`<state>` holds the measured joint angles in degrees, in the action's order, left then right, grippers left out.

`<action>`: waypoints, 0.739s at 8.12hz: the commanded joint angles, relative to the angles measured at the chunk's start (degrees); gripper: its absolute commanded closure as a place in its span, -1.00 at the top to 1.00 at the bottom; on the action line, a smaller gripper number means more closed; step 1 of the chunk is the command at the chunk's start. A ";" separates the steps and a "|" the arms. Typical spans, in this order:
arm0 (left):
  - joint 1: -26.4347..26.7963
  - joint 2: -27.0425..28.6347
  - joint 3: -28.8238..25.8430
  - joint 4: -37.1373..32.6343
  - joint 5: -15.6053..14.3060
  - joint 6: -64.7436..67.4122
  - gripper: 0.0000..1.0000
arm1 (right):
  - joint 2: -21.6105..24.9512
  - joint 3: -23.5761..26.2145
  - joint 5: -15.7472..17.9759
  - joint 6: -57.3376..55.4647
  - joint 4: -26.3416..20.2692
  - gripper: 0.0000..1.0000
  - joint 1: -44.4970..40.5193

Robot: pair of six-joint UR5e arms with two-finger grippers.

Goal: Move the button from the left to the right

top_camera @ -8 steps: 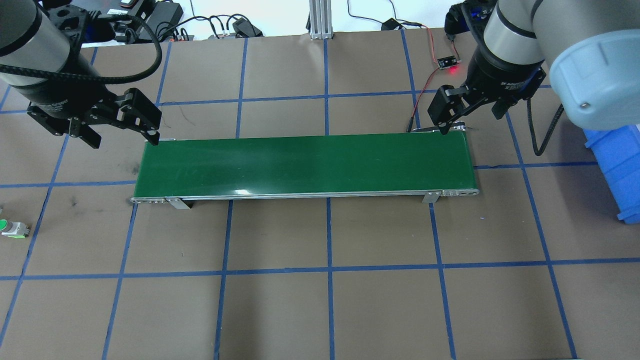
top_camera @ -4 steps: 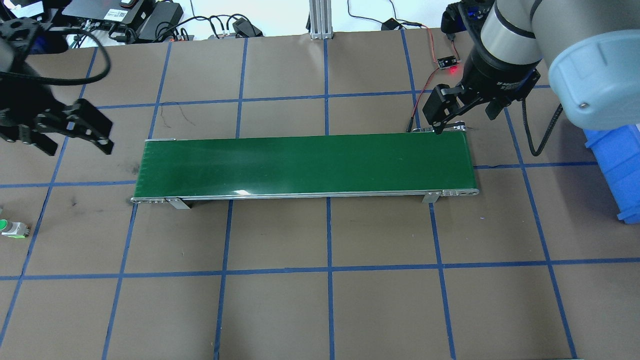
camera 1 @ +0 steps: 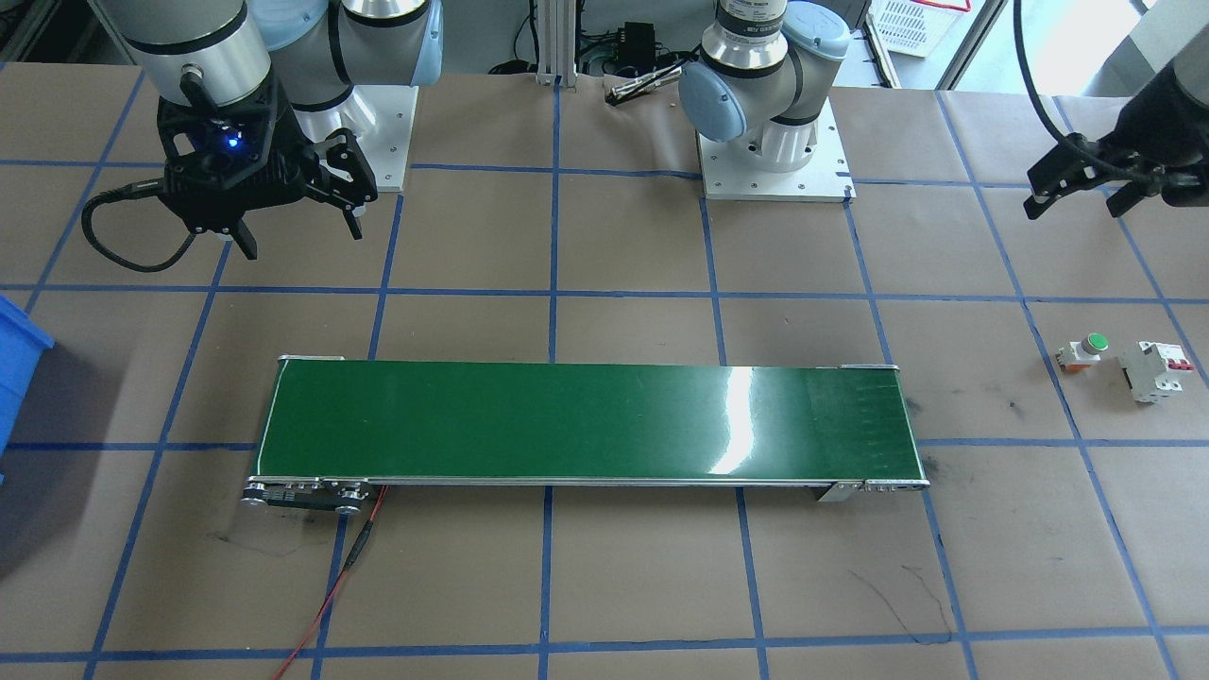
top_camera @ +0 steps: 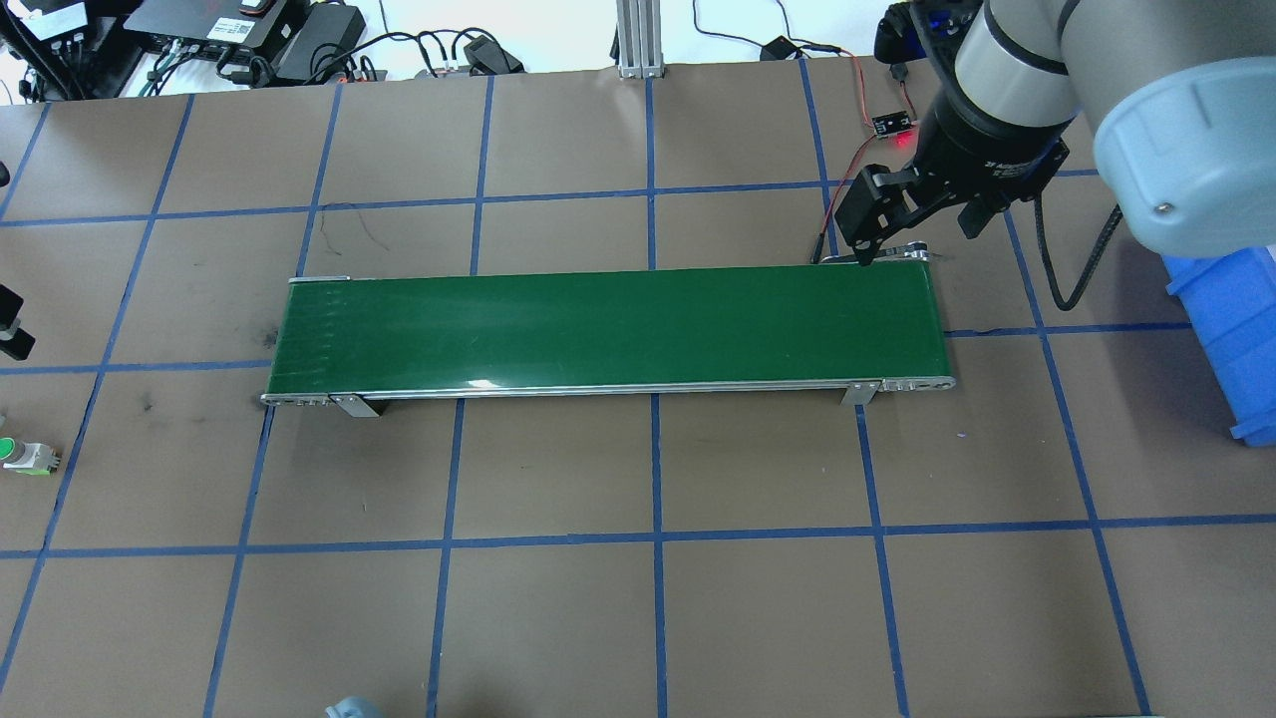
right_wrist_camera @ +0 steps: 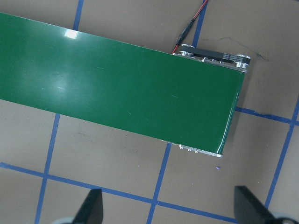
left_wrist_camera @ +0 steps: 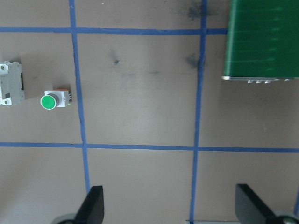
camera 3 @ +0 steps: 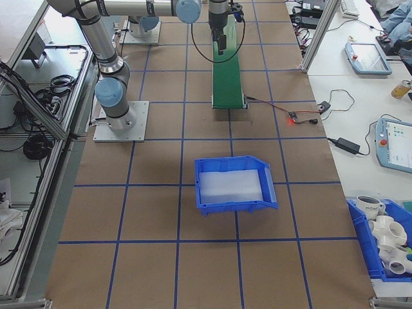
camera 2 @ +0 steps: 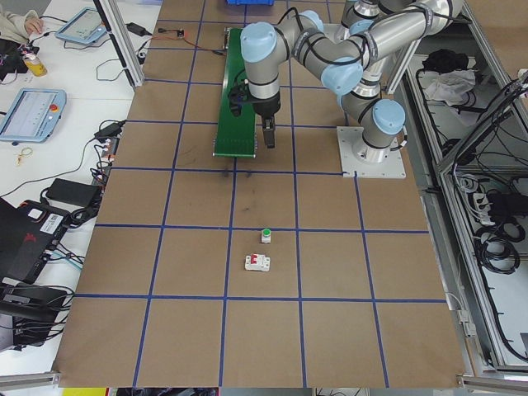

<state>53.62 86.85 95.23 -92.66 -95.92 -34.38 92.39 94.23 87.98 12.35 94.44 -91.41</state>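
One button (camera 1: 1084,350) sits on the table (camera 1: 623,586), a round glossy green cap on a white blocky body with an orange base, lying well off the left end of the conveyor. In the front-facing view it lies at about 3 o'clock from the belt. Just beside it, apart from it, stands a white circuit breaker (camera 1: 1154,370), boxy, with a red lever. Brown matte paper crossed by blue tape lines covers the table. The left hand (camera 1: 1086,184) hangs above bare table at about 12 o'clock from the button, well apart, its black fingers spread wide with nothing between them. Nothing lies between hand and button. The conveyor (top_camera: 608,329) is a long smooth green belt in a metal frame. The right hand (top_camera: 902,224) hovers at its far right corner, fingers wide apart and empty. A blue plastic bin (camera 3: 233,185) rests beyond that end.
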 commanded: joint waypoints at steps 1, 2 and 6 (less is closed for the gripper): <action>-8.14 8.04 0.48 10.52 -2.34 -15.64 1.00 | -0.20 -0.01 -0.17 0.05 0.47 1.00 0.00; -11.84 11.81 0.57 15.01 -2.26 -20.33 1.00 | -0.20 -0.01 -0.17 0.05 0.39 1.00 0.00; -16.01 25.45 0.92 28.15 -2.25 -28.73 1.00 | -0.28 0.08 0.27 1.71 -0.05 1.00 0.09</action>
<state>38.44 107.47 95.73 -67.27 -98.17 -61.97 92.12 94.25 88.05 12.81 94.70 -91.38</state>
